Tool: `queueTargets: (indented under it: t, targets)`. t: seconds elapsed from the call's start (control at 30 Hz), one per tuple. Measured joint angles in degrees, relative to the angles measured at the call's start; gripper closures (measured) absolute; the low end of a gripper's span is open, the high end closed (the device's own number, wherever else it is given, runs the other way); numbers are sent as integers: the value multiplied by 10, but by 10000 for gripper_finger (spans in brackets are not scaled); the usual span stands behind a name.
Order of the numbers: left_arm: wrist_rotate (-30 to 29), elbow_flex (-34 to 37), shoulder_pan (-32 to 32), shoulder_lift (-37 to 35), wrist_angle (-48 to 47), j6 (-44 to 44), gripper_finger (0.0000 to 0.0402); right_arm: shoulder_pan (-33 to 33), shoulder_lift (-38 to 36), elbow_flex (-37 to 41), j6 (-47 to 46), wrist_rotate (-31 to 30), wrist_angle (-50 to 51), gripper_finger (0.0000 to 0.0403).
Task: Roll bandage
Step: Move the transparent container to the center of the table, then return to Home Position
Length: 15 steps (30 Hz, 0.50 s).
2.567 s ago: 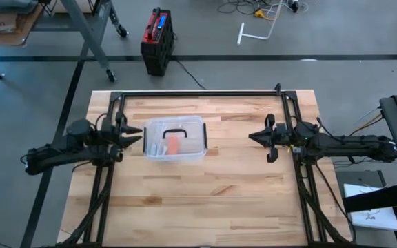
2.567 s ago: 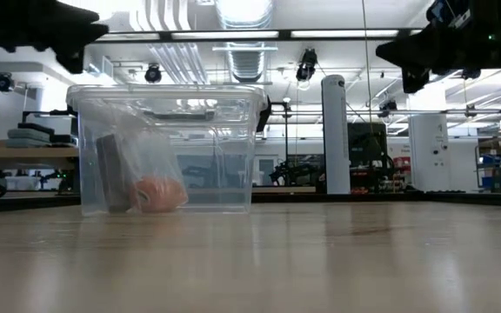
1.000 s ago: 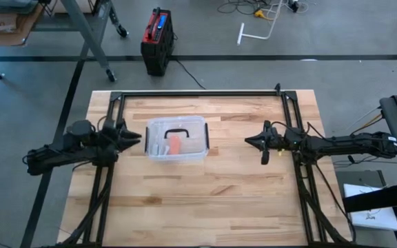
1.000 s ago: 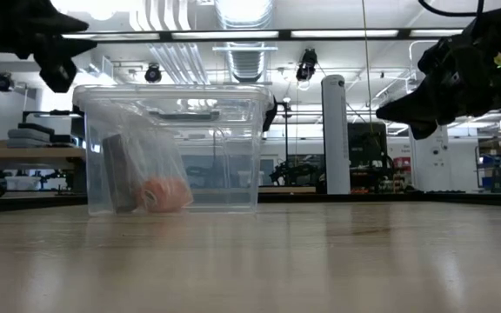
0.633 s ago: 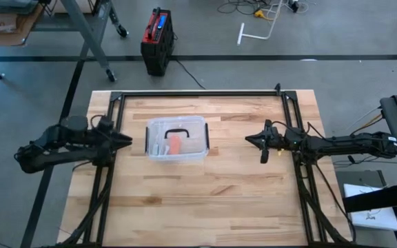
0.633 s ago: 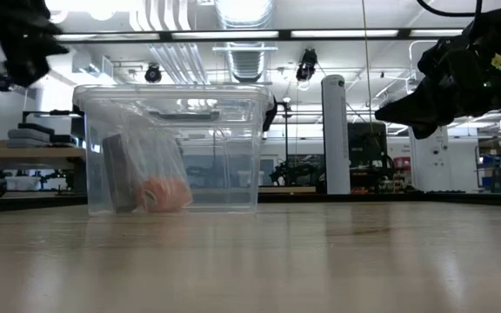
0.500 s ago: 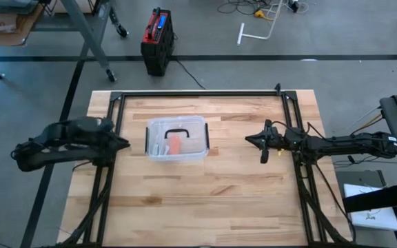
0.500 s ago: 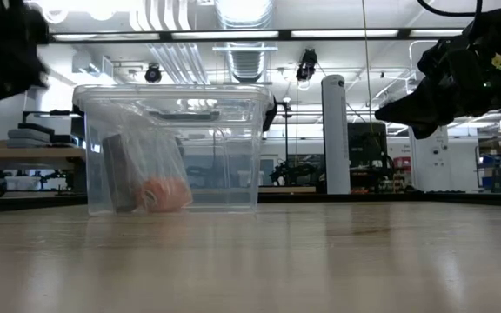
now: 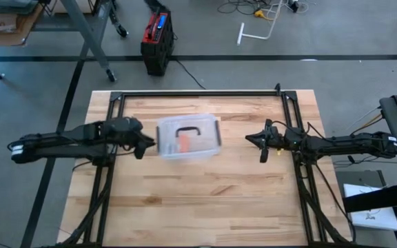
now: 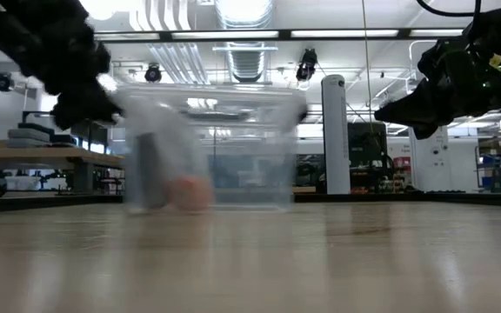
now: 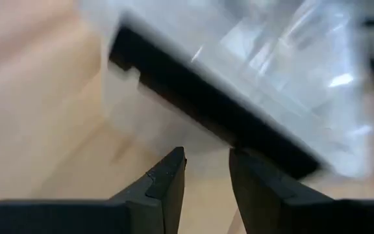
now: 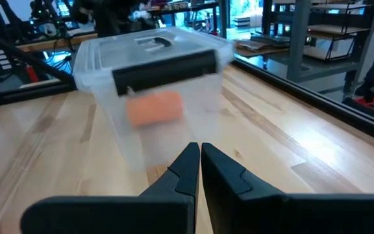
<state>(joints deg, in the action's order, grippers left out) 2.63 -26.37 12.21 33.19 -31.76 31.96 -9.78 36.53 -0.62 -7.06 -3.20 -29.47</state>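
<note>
A clear plastic lidded box stands on the wooden table, blurred by motion in the low view. Inside it lies an orange bandage roll, which also shows in the right wrist view. My left gripper is at the box's left end wall, its fingers a narrow gap apart. My right gripper hovers shut and empty to the right of the box, pointing at it. My left gripper comes slanting down from the table's left side at the box's left end wall, below the black latch. Its fingertips stand right at the wall. The blur hides whether they touch it. The box stands with its bottom on the table.
A black metal frame runs along the table's far edge and down both sides under the arms. Bare wood lies between the box and my right gripper and toward the near edge. A black handle sits on the box lid.
My left gripper has drawn back toward the table's left edge, then swung toward the right edge up to the box's left wall. The box has slid a short way toward the table's right edge, still upright, with the bandage roll inside.
</note>
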Motion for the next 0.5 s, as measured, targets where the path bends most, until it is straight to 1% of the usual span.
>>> queueTargets:
  t: [0.07,0.13,0.2,0.3,0.43,0.5]
  targets:
    - [3,-2,0,8,60,-26,287,0,0,0,-5,0,0,391]
    - [-8,-2,0,5,57,-37,287,0,0,0,-6,0,0,391]
    - [-34,0,0,2,52,-41,287,0,0,0,-4,1,0,391]
    - [-60,20,0,-18,67,-53,287,0,0,0,4,4,0,391]
    - [-60,80,-1,-77,176,-103,287,0,-3,0,17,9,-14,391]
    - [-43,113,-1,-113,237,-128,287,0,-15,-2,28,24,-21,391]
